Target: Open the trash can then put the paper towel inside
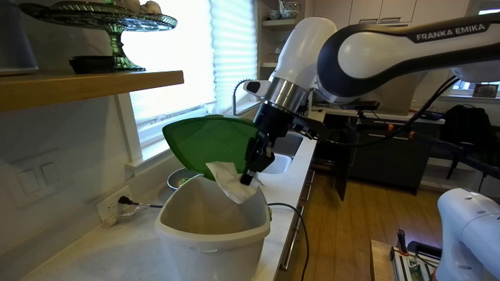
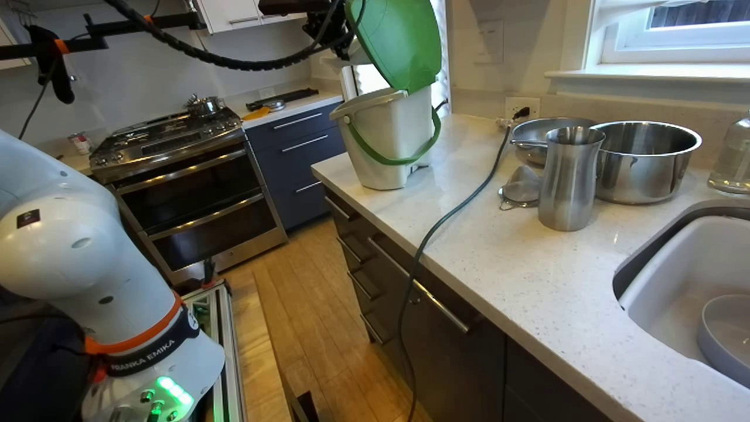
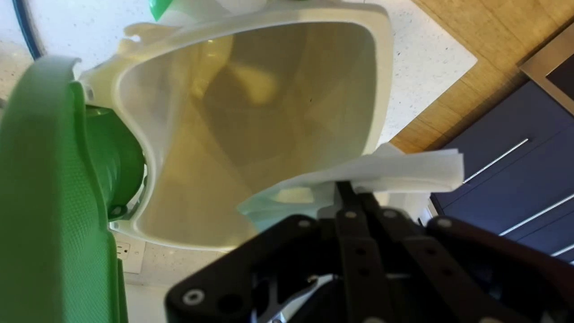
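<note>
Towel (image 1: 229, 182) partly behind gripper (image 1: 247, 179), bin (image 1: 218, 259) cropped below

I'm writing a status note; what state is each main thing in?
Trash can: open, upright
Domed green lid: raised
Green handle: hanging down
Paper towel: held, not yet dropped
Gripper: closed on the towel
Black plug: plugged in
Oven doors: shut
Robot base lights: green

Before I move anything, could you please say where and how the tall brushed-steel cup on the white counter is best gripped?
Probably by its rim, from straight above, pinching across the wall: the tall brushed-steel cup stands upright with its mouth open, and the small mesh strainer and wide shiny steel pot crowd its sides.
</note>
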`<state>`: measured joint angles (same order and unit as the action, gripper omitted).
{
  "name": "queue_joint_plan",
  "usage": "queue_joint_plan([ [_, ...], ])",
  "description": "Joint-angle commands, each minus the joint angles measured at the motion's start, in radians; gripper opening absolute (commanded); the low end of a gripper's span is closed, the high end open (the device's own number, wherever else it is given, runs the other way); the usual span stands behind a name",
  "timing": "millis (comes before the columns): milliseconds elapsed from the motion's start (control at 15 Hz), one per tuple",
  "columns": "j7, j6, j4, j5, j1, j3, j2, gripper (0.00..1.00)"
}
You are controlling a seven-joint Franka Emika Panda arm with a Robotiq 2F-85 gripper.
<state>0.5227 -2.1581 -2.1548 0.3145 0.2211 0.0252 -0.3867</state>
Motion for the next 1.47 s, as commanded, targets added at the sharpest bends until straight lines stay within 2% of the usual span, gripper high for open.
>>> queue_joint_plan([
  [0,0.039,-0.039,0.01,0.009,0.017,-0.009,0.033,0.32],
  [200,0.047,-0.043,0.014,0.002,0.014,-0.005,0.03,0.56],
  [533,-0.005,0.015,0.033,-0.029,0.003,0.004,-0.042,0.94],
  [600,-0.017,0.032,0.038,-0.038,0.001,0.006,-0.058,0.98],
  [1067,-0.186,0.232,0.091,-0.114,-0.019,0.023,-0.177,1.0],
  [1400,-0.244,0.321,0.116,-0.157,-0.031,0.028,-0.226,1.0],
])
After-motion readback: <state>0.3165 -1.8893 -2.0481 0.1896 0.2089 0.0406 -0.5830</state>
